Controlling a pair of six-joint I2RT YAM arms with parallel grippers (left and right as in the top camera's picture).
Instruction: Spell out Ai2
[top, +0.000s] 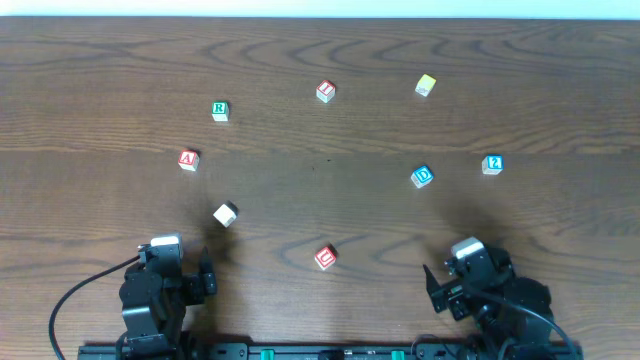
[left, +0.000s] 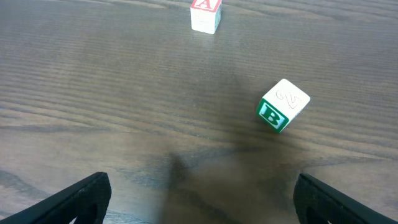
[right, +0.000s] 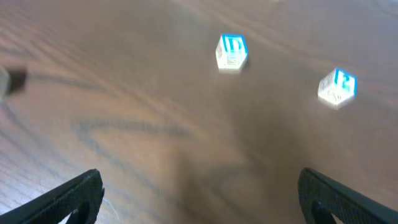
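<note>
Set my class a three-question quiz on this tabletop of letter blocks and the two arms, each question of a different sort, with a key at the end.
1. True or false: the left gripper and the right gripper are both open and hold nothing.
2. Which block lies nearest the blue 2 block? A) red C block B) blue D block C) green R block
3. Fill in: in the left wrist view, the white block shows a green letter ___ on its side.
Key: 1 true; 2 B; 3 B.
</note>
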